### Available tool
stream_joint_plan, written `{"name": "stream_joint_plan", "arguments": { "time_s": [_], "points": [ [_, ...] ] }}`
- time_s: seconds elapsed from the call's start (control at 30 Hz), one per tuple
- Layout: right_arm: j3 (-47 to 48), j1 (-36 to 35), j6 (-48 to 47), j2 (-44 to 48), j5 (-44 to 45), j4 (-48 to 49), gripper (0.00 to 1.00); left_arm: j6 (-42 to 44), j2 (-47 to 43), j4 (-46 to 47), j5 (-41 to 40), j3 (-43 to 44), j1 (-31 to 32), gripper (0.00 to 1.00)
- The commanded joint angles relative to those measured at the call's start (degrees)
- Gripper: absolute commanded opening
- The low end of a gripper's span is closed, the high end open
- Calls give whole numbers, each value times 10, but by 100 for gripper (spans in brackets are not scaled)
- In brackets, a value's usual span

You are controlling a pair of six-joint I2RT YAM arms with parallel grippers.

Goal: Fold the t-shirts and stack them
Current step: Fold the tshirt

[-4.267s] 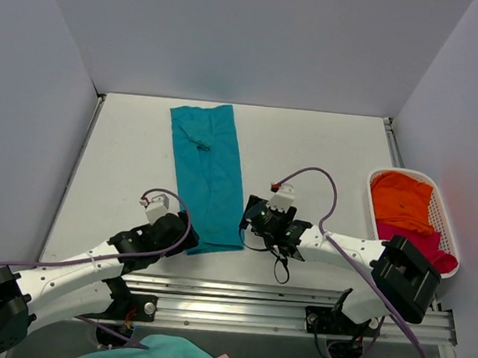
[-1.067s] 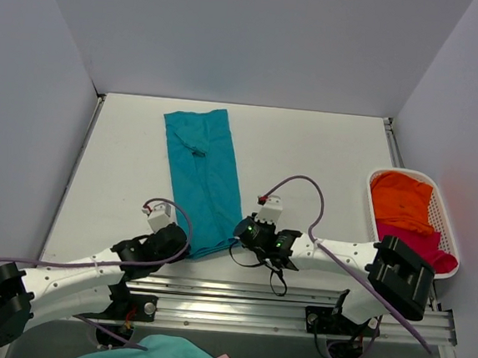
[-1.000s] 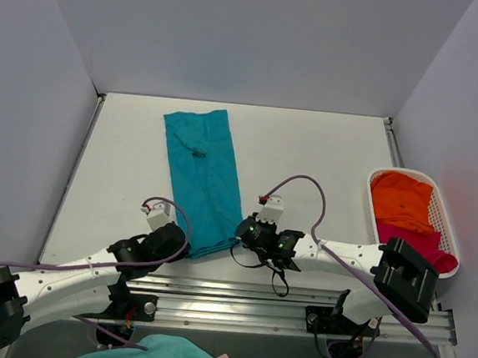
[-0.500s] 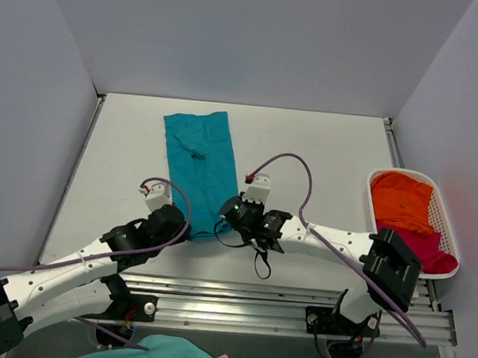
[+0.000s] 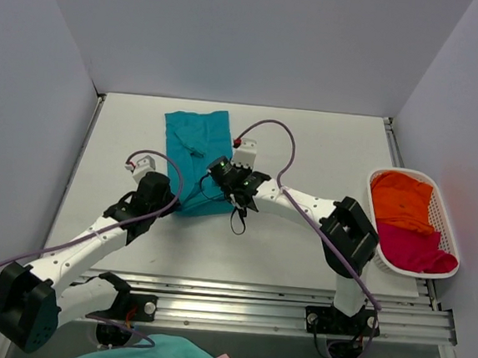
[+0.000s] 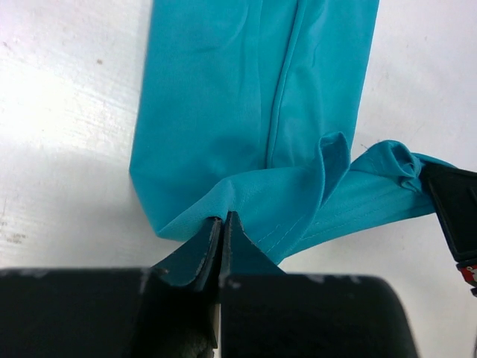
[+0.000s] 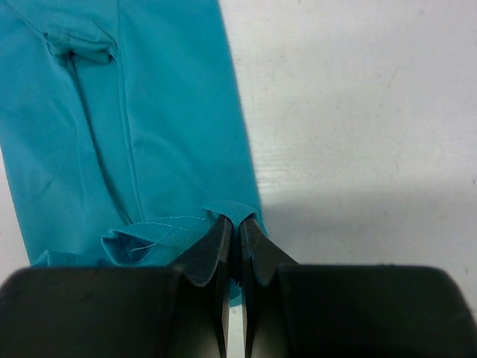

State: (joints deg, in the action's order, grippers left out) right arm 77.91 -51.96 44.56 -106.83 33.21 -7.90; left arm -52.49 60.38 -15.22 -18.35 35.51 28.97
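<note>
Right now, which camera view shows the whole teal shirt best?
The top external view: the teal shirt looks shortened, its near end raised. The left wrist view shows only the near part and pinched hem; the right wrist view shows one pinched corner and a side edge.

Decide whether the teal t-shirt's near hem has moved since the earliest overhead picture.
Yes. The near hem of the teal t-shirt has travelled away from the metal rail toward the back wall, pinched by the left gripper and right gripper.
</note>
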Motion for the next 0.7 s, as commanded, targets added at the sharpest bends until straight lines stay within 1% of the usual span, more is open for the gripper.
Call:
{"name": "stream_joint_plan", "arguments": {
  "time_s": [0.0, 0.23, 0.3, 0.33, 0.37, 0.4, 0.43, 0.47, 0.5, 0.53, 0.57, 0.63, 0.67],
  "points": [
    [70, 16, -27, -38, 7, -34, 0, 23, 26, 52, 30, 40, -32, 2],
    [190, 44, -51, -135, -18, -56, 0, 32, 123, 108, 104, 94, -101, 2],
    [239, 62, -57, -160, -24, -68, 0, 38, 170, 134, 117, 119, -123, 2],
    [258, 69, -61, -187, -36, -70, 0, 39, 191, 140, 125, 131, -131, 3],
    [279, 77, -67, -202, -43, -75, 0, 48, 239, 143, 145, 145, -141, 8],
    [324, 91, -75, -235, -48, -77, 2, 54, 264, 165, 157, 179, -161, 18],
    [352, 99, -82, -251, -63, -83, 22, 57, 321, 167, 181, 199, -172, 61],
    [383, 106, -87, -270, -62, -95, 40, 69, 352, 175, 199, 221, -182, 83],
    [457, 114, -90, -308, -61, -108, 57, 73, 379, 179, 214, 268, -205, 94],
    [488, 128, -100, -322, -60, -113, 74, 74, 405, 175, 221, 292, -215, 94],
    [511, 132, -112, -332, -73, -102, 100, 72, 445, 176, 245, 314, -225, 94],
    [562, 144, -130, -345, -85, -101, 100, 72, 471, 174, 263, 366, -244, 94],
    [564, 152, -132, -341, -95, -90, 100, 75, 481, 172, 266, 381, -247, 94]
  ]
}}
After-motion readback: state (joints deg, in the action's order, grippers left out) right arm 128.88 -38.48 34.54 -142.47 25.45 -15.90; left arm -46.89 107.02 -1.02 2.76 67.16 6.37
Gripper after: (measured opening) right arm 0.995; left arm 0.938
